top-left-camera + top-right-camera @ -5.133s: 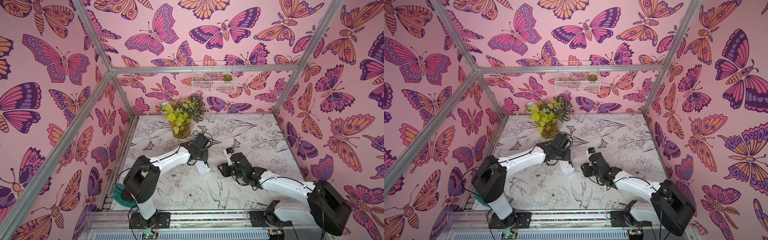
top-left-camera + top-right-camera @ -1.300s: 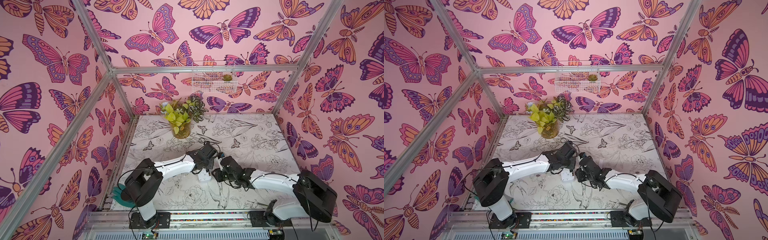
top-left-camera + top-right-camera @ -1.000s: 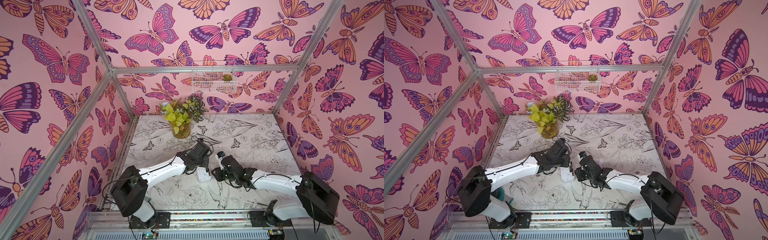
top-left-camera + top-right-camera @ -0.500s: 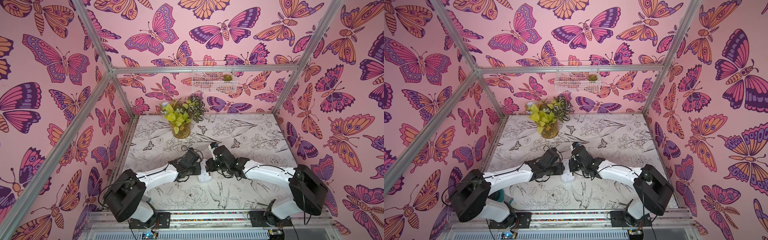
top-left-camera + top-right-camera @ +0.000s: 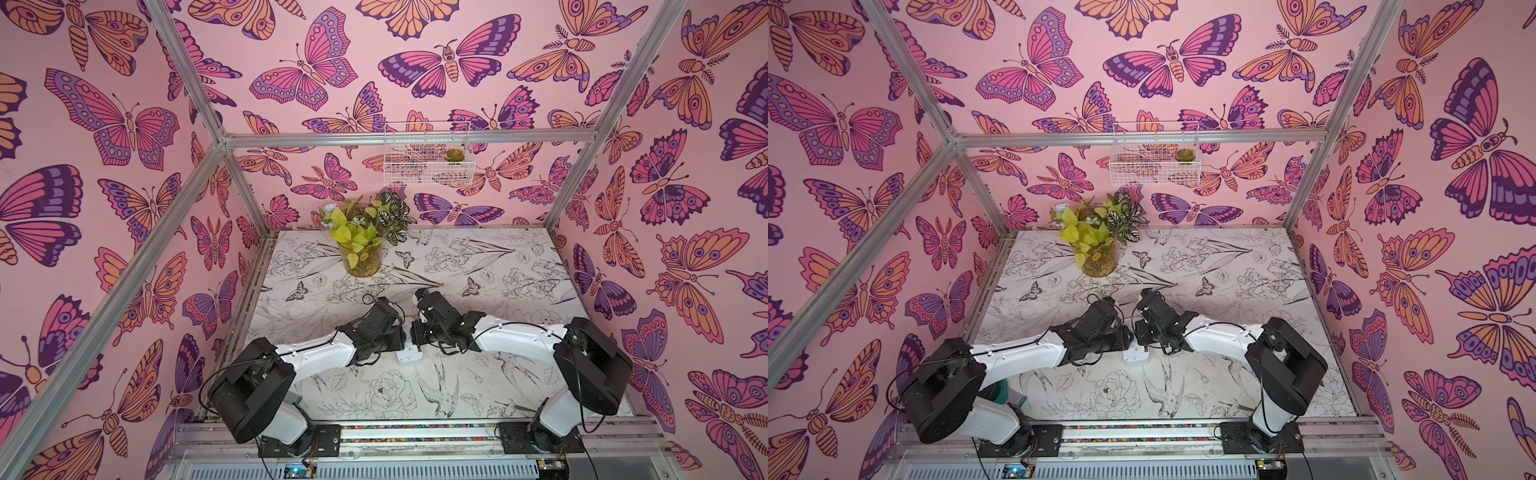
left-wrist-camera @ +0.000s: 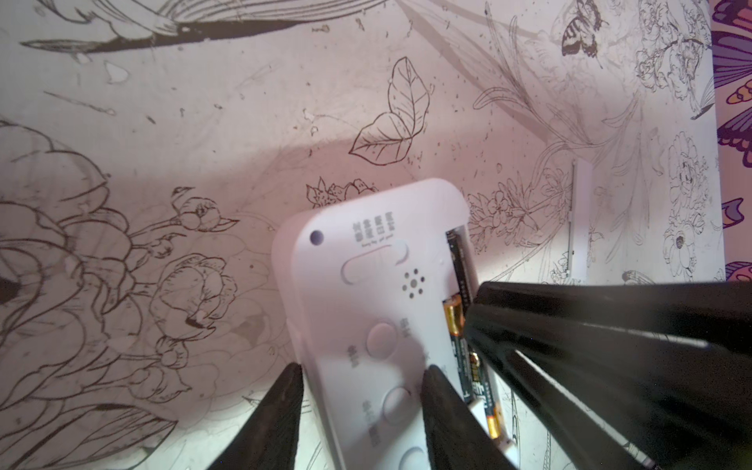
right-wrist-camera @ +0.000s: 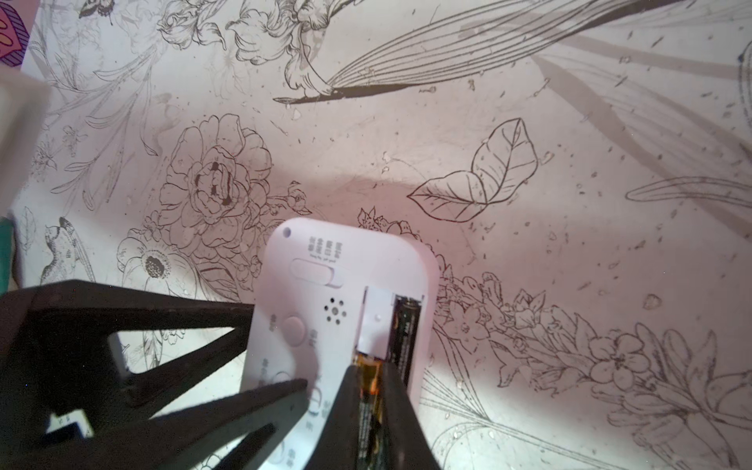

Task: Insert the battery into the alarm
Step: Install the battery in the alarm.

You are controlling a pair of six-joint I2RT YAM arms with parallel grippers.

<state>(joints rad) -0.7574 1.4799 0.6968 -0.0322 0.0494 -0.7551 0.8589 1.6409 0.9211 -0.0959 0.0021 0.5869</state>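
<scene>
Alarm (image 7: 337, 285): white, laid back-up on the floral surface (image 7: 529, 101), near the front middle as seen in both top views, where it is flanked by both arms. Battery compartment: uncovered, set along one long edge; one bay is filled by a seated cell (image 7: 407, 325), and the neighbouring bay (image 7: 374, 321) is shown white and empty at its far half. Battery (image 7: 368, 384): clamped between the fingers of the right end effector (image 7: 368, 366), its gold end presented at the empty bay, its long axis laid nearly parallel to the seated cell and to the alarm's long edge. The bay is thus found straight ahead of and just below the battery; whether the battery's rear end is down in the bay cannot be told. Left end effector (image 6: 363, 368): jaws set apart, one fingertip placed at the alarm's opposite long edge, the other rested on its back beside the buttons, judged as a brace. The right arm is judged the one placed for the seating push.
</scene>
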